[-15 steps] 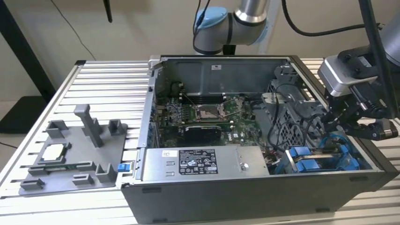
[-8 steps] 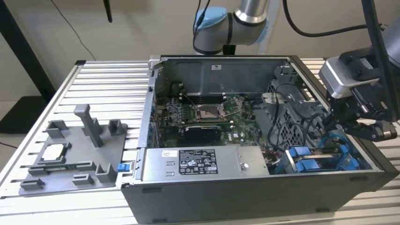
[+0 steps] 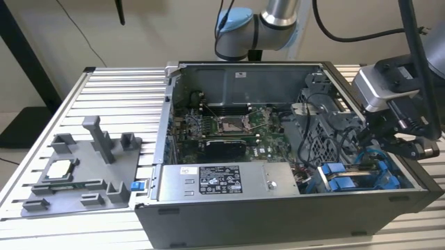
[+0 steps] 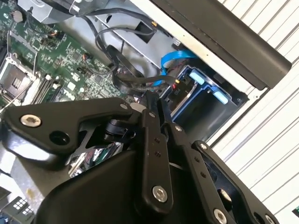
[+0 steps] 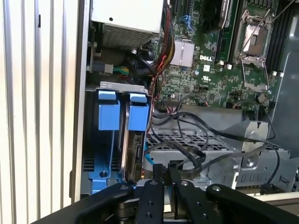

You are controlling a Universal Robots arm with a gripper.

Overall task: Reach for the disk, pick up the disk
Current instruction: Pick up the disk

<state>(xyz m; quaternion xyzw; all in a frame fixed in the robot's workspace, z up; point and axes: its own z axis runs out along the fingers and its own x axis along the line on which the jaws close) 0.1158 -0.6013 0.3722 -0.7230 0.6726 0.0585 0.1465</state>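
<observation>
In the first wrist view the jaws point(image 5: 162, 179) meet closed on nothing at the bottom edge, their linkage cut off. Just beyond, the disk point(image 5: 134, 140) stands edgewise in its blue bay, mostly hidden; cables point(image 5: 187, 154) cross behind, the motherboard point(image 5: 219, 60) farther.

Silver arm point(image 3: 278, 13), blue joint caps; black screw-studded claw point(image 5: 161, 186).

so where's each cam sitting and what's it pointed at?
Exterior view: off the arm, looking down into the open computer case; shows the arm and claw above the blue drive bays.
First wrist view: rides near the wrist, facing the disk in its bay; claw in frame.
Second wrist view: also wrist-borne, past the claw to the bays.
Shared: motherboard.
</observation>
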